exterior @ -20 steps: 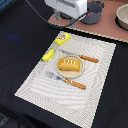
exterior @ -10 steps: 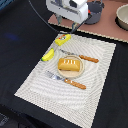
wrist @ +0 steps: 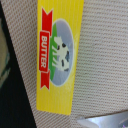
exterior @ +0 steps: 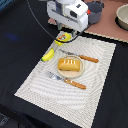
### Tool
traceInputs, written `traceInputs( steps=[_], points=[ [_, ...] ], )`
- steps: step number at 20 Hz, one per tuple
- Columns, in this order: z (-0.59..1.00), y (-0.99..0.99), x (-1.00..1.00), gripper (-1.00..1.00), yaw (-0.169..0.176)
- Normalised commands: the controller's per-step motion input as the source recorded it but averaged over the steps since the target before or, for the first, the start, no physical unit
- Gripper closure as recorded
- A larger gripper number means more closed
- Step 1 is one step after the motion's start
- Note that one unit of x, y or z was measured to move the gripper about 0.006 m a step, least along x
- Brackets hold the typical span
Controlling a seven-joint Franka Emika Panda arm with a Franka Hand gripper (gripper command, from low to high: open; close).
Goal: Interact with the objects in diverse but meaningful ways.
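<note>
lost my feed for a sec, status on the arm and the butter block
Gripper over butter block, jaws open. Block lies flat at placemat edge, ungrasped. Banana beside it, knife nearby.

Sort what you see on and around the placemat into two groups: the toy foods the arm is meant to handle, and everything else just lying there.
Belonging to the job:
butter block, under the gripper
banana
bread loaf

Just lying about:
knife
fork
plate
placemat
bowl beyond the mat
</note>
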Motion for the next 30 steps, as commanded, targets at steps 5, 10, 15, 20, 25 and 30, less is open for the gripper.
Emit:
traceInputs(
  steps=[5,10,15,20,25,30],
  points=[
    [-0.26,0.07,-0.21,-1.00,0.054],
    [-0.36,0.09,-0.20,-1.00,0.055],
    [-0.30,0.07,-0.21,-1.00,0.057],
    [-0.27,0.02,-0.16,1.00,0.056],
    [-0.26,0.02,-0.13,1.00,0.053],
    [-0.21,0.01,-0.10,1.00,0.048]
  ],
)
